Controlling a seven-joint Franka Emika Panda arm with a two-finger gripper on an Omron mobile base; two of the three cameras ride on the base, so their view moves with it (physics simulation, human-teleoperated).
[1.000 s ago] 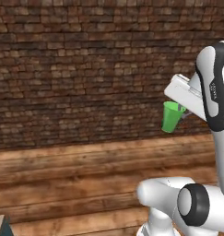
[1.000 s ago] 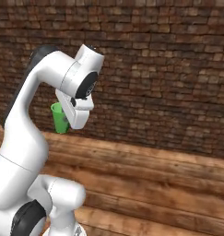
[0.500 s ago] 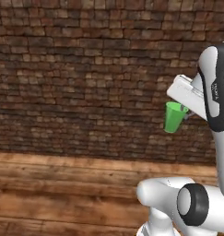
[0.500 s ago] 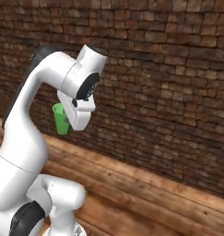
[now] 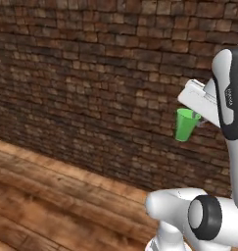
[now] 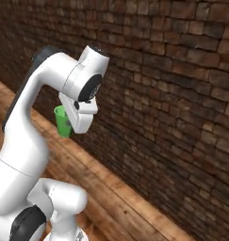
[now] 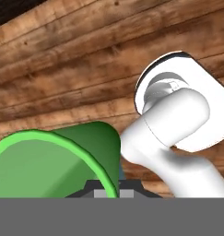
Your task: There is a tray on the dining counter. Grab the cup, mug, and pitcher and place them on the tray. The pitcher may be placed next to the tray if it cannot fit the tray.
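- Left base view: the end effector (image 5: 198,117) is clenched on the rim of the green cup (image 5: 185,125), held high before the brick wall (image 5: 91,88), wood floor (image 5: 52,196) open below.
- Right base view: the cup (image 6: 63,121) hangs left of the hand, clear of the wall.
- Hand view: the cup's rim (image 7: 49,161) sits at the lower left, floor planks beyond.

Glossy white rounded arm (image 6: 36,117) (dark joint caps)

View swung; floor boards (image 5: 52,196) now diagonal
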